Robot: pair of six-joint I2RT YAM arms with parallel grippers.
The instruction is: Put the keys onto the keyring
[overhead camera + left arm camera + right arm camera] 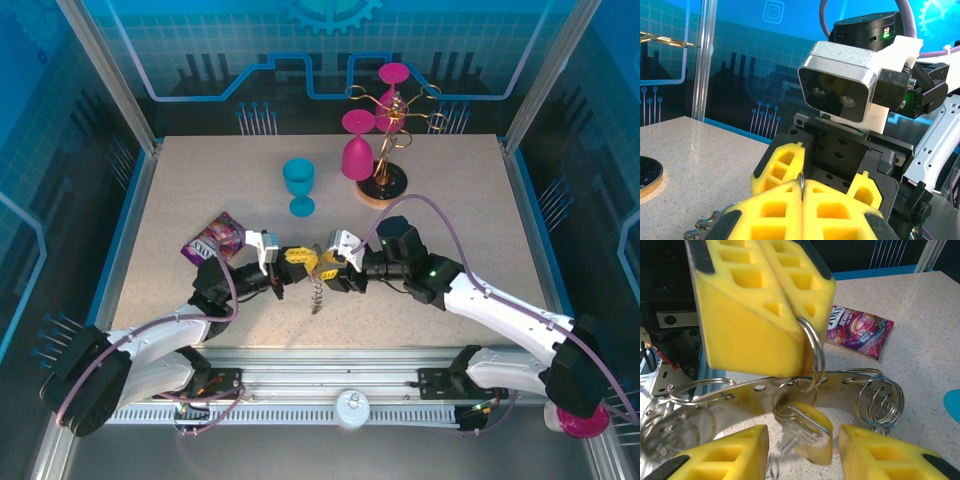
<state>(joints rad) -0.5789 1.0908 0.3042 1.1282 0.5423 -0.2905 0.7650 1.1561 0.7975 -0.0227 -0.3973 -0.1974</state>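
Left tool (802,196) clamped on grey keyring (752,394); right tool (802,442) apart around yellow-headed key (813,423).

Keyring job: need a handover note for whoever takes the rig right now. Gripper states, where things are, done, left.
Left gripper: shut on a wire loop of the keyring.
Right gripper: open, fingers either side of the yellow key, not clamping it.
Done: the yellow key hangs from a small ring linked to the held loop, so it looks threaded on.
Left: I can't make out the dark key. Find it and check whether it is on.
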